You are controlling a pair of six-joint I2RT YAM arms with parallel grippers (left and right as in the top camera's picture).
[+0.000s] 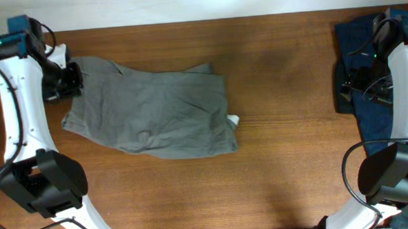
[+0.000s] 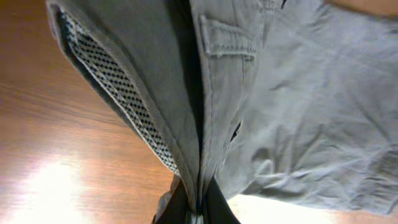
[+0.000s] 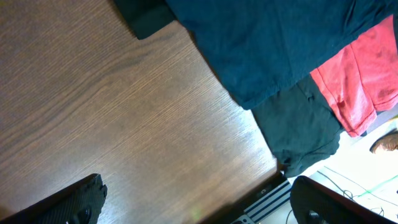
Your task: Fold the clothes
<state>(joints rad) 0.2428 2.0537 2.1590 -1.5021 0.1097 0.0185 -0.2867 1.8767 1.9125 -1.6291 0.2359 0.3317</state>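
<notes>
The grey-khaki shorts (image 1: 156,116) lie spread across the middle-left of the wooden table. My left gripper (image 1: 70,79) is shut on their upper left edge; the left wrist view shows its fingers (image 2: 198,205) pinching a fold of the grey fabric (image 2: 292,112), with a stitched pocket and a patterned inner waistband showing. My right gripper (image 3: 199,199) is open and empty above the table's right side, next to a pile of navy-blue and dark garments (image 1: 368,73). The navy-blue garment also shows in the right wrist view (image 3: 273,43).
A red garment (image 3: 364,74) and a dark green one (image 3: 301,130) hang off the table's right edge (image 3: 273,180). A white tag (image 1: 234,119) sticks out at the shorts' right side. Bare wood (image 1: 287,125) lies between the shorts and the pile.
</notes>
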